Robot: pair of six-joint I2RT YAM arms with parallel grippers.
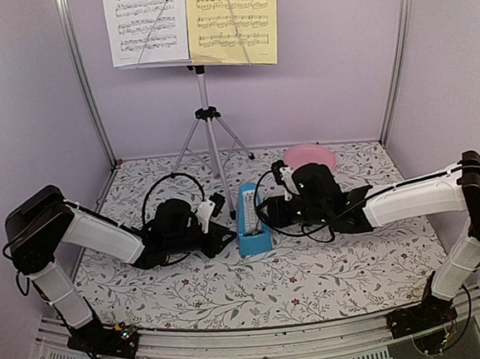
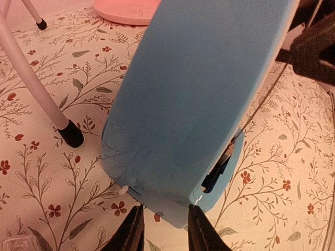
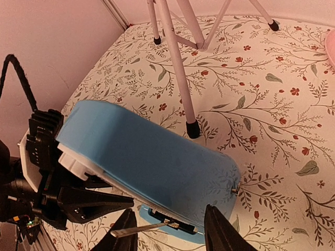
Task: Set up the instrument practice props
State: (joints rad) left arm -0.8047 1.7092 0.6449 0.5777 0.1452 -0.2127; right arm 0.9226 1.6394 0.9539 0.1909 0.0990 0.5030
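Here, left pincer (image 2: 165, 234) and right pincer (image 3: 170, 236) stand spread beside the blue metronome (image 1: 252, 225).

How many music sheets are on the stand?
2: a white paper sheet at left on the silver tripod music stand, a yellow paper sheet at right; more may hide behind.

Flower-patterned table (image 1: 331, 280) carrying 3 things.
A silver music stand (image 1: 207, 115) plants its 3 legs at the back, a blue metronome (image 1: 251, 220) sits near the middle, and a pink plate (image 1: 309, 156) lies back right, apart from both.
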